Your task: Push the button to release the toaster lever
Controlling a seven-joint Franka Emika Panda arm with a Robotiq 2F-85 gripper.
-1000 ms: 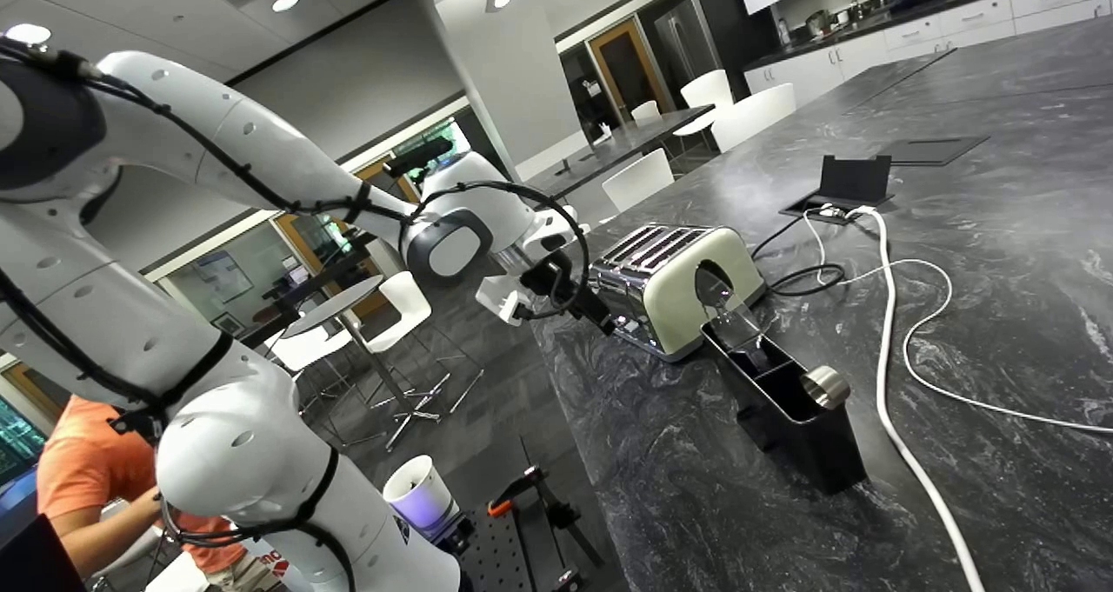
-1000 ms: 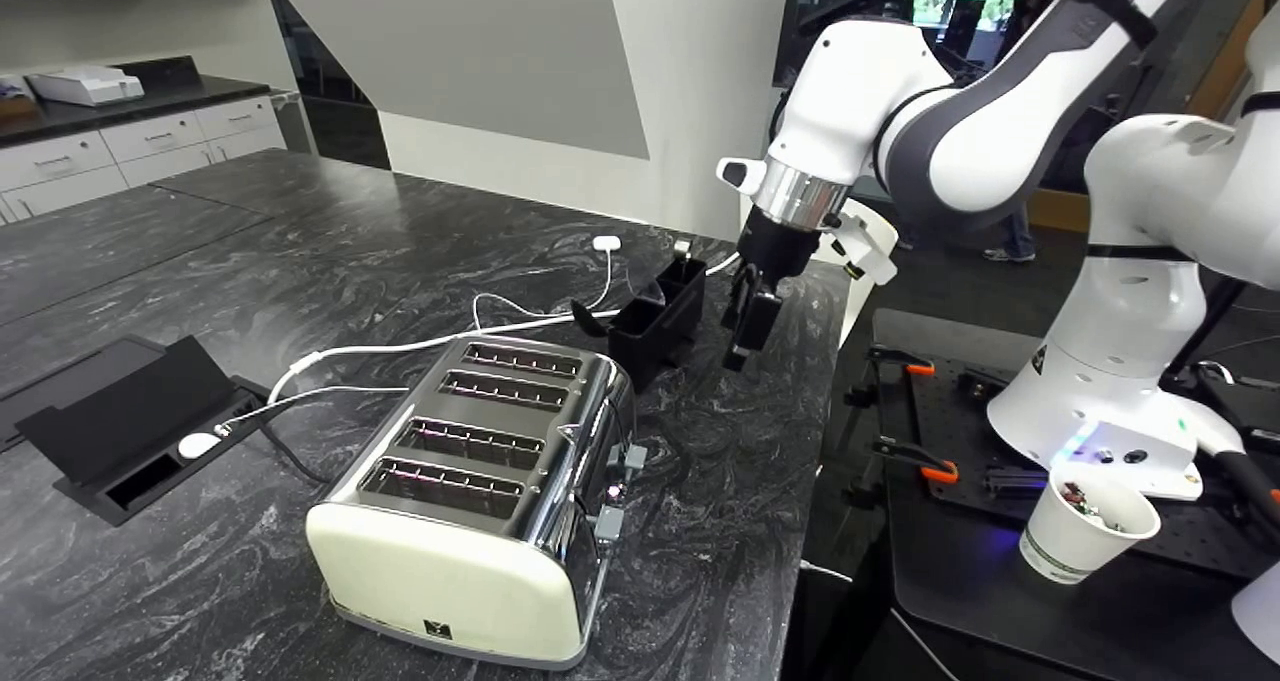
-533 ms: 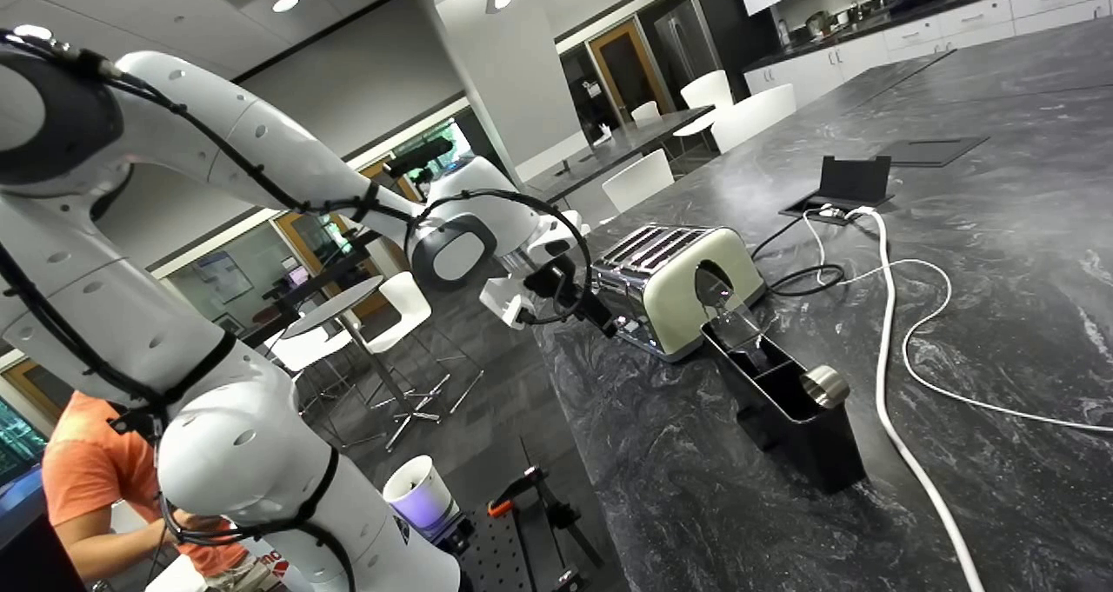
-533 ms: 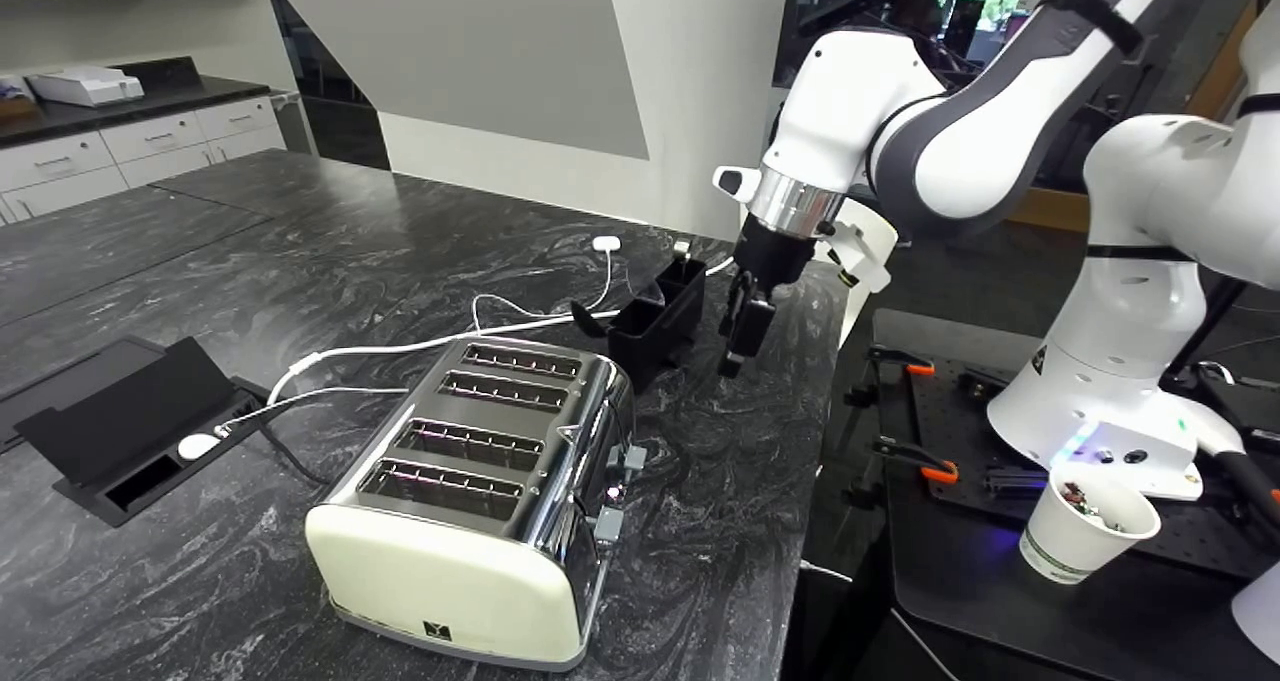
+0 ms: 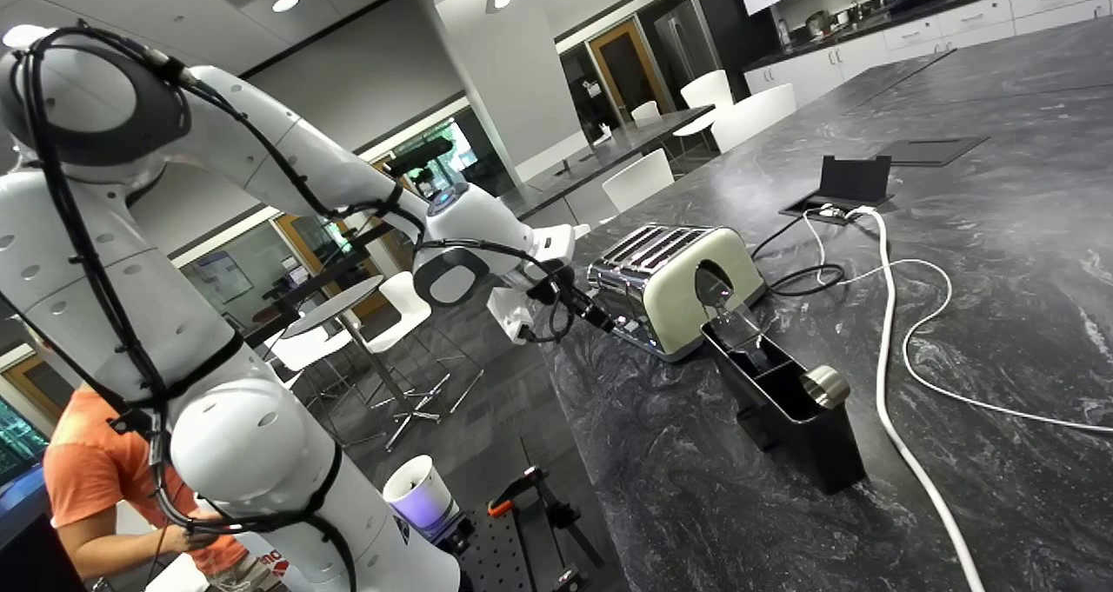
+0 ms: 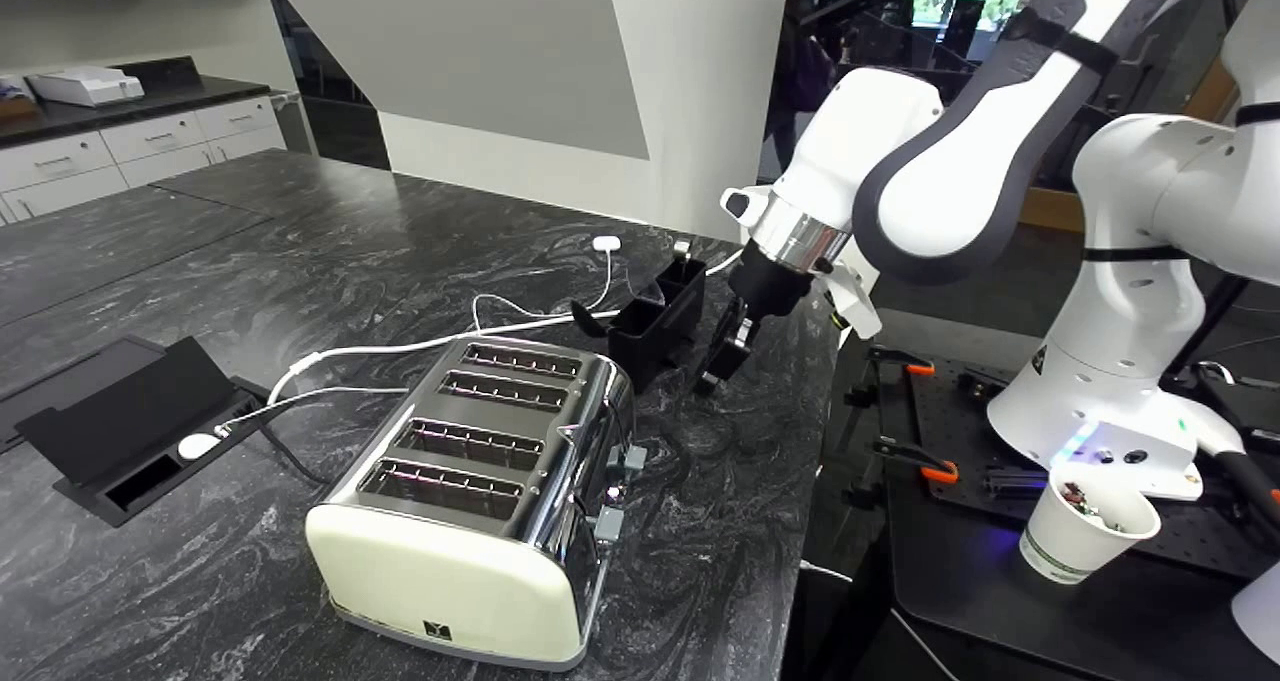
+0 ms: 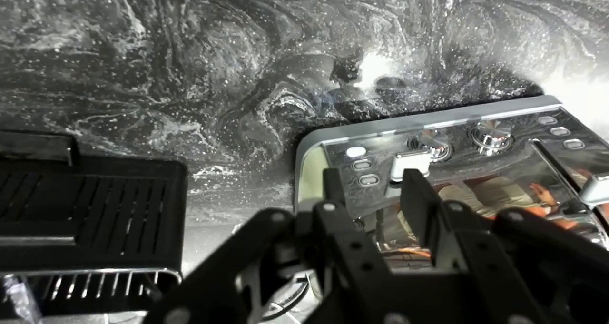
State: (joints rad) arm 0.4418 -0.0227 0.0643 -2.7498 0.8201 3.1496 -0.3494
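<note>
White arm (image 5: 235, 444), grey-rimmed joints (image 5: 450, 285), black straps (image 6: 1088, 53) and cables (image 5: 54, 170); silver collar (image 6: 797, 236) above the black, screw-studded gripper (image 7: 373, 183)

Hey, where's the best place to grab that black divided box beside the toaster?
Probably the rim of one long side wall of the black box, pinched from straight above: it stands upright, open at the top, and the wall looks thin enough for the open gripper. Avoid the end carrying the shiny metal cylinder.
</note>
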